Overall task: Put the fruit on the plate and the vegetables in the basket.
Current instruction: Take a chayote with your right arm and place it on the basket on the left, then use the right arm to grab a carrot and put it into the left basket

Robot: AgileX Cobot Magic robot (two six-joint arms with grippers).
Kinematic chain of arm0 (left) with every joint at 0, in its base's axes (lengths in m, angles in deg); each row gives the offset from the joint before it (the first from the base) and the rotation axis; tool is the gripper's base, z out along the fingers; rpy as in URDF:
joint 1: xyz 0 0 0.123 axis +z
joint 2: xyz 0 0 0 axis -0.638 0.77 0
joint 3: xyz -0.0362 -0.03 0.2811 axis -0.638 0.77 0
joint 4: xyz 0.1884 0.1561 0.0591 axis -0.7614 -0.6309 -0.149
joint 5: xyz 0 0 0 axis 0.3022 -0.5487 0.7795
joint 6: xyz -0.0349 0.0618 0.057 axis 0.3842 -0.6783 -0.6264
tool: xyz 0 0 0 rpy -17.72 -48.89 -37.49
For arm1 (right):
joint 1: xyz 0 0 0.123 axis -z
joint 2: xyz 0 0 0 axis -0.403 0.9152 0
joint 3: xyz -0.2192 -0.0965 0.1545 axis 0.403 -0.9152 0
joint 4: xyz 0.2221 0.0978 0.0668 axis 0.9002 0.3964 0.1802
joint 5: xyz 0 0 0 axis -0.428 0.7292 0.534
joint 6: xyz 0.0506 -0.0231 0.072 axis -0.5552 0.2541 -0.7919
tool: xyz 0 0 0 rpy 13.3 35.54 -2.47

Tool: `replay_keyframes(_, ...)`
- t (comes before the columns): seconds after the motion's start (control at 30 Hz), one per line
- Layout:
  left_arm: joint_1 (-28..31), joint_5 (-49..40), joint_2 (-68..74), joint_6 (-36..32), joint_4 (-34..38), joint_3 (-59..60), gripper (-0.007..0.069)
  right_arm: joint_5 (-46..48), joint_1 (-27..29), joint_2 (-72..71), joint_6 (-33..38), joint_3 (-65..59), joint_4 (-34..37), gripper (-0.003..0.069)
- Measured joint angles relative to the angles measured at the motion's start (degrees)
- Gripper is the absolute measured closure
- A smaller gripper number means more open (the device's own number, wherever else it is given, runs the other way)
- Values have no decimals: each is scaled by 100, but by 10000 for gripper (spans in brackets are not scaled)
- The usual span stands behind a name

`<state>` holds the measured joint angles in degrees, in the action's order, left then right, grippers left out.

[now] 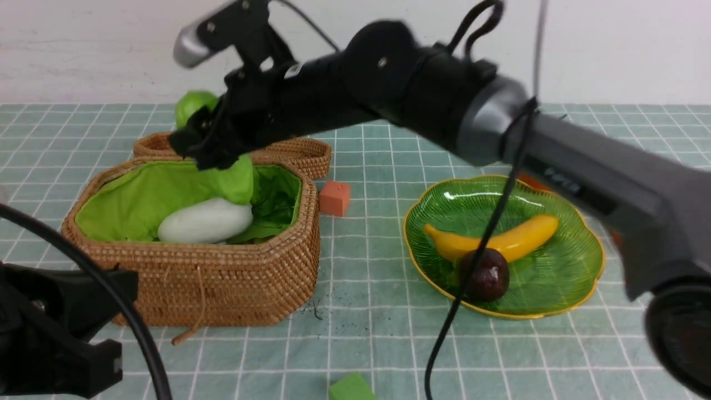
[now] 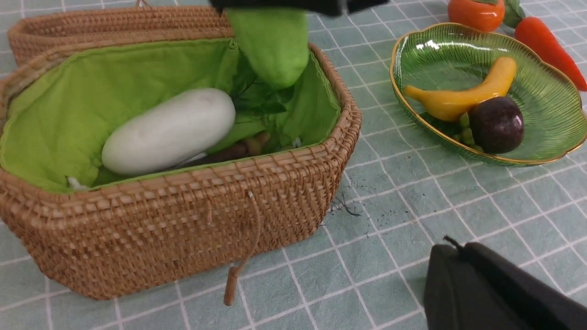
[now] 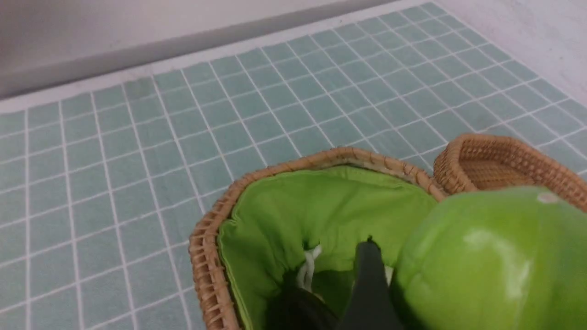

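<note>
The right end effector [image 1: 219,161] clasps the light green ridged gourd [image 1: 240,180] upright over the tan wicker green-lined basket [image 1: 222,278], poised to drop it beside the white radish [image 1: 205,221] (vegetables belong there). The left end effector [image 2: 454,252] is closed and empty.

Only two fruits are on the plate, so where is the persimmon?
The persimmon lies on the robot's right, on the mat just behind the plate, beside the carrot; the left wrist view shows it.

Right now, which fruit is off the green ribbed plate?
The glossy orange persimmon, beside the orange carrot beyond the plate; yellow banana and purple mangosteen lie on it.
</note>
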<state>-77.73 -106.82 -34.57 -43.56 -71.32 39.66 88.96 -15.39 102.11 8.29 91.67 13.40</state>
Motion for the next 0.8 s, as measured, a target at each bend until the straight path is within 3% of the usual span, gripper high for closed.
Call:
replay_keyframes(0.07, 0, 0, 0, 0, 0, 0, 638, 110, -11, 103, 31, 47, -37, 32)
replay_keyframes(0.1, 0, 0, 0, 0, 0, 0, 638, 184, -11, 78, 31, 63, -56, 6)
replay_keyframes(0.2, 0, 46, 0, 0, 0, 0, 638, 692, 49, -138, 31, 93, -265, -13)
replay_keyframes(0.3, 0, 194, 0, 0, 6, 0, 638, 1437, 198, -585, -276, 101, -695, 25)
replay_keyframes(0.43, 0, 356, 0, -6, 147, 0, 638, 2390, 565, -1130, -1185, 120, -1486, 136)
replay_keyframes(0.47, 0, 455, 0, -80, 314, 0, 638, 2828, 860, -1438, -1801, 148, -2030, 226)
replay_keyframes(0.5, 0, 482, 0, -95, 368, 0, 638, 2875, 895, -1438, -1873, 148, -2093, 237)
replay_keyframes(0.63, -19, 669, 0, -976, 1232, 0, 638, 3814, 1790, -1734, -3393, 163, -3433, 467)
replay_keyframes(0.73, -238, 737, 0, -2142, 2139, 0, 638, 3921, 2598, -1710, -4260, -87, -4173, 555)
replay_keyframes(0.77, -258, 746, 0, -2142, 2139, 0, 638, 3921, 2652, -1704, -4260, -116, -4173, 557)
replay_keyframes(0.8, -347, 763, 0, -2552, 2442, 0, 638, 3928, 2874, -1680, -4434, -239, -4308, 563)
